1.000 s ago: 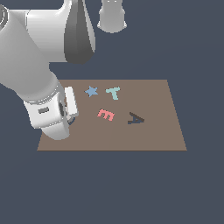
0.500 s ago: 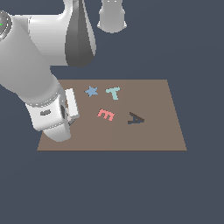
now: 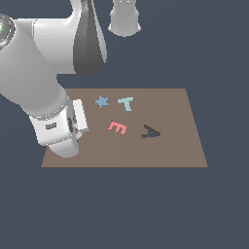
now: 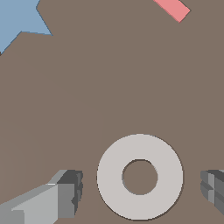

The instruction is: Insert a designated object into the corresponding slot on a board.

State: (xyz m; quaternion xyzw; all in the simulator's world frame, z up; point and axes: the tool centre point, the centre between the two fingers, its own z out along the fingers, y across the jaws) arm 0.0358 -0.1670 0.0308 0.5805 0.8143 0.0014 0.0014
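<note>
The ring [image 4: 139, 176] lies flat on the board [image 4: 87, 100], right between the pincer's [image 4: 142, 186] two fingers [image 4: 65, 194]. The pincer is spread wide: there is a clear gap of bare board on each side of the ring, and neither pad touches it. Brown board shows through the ring's hole. Whether it sits in a recess or just on the surface cannot be told from the wrist view; no dark slot shows around it.

Farther out from the pincer in the wrist view, a corner of the blue star [image 4: 19, 22] and the end of a pink bar of the E [image 4: 173, 8] come into the picture, both well apart from the ring.

In the exterior view the arm hangs low over the board's corner at that view's left, and the hand [image 3: 58, 129] hides the ring and the fingertips. Beyond the hand lie the E [image 3: 117, 128], then the star [image 3: 101, 101] and teal T [image 3: 126, 102], and farthest from the pincer the dark A [image 3: 151, 132].
</note>
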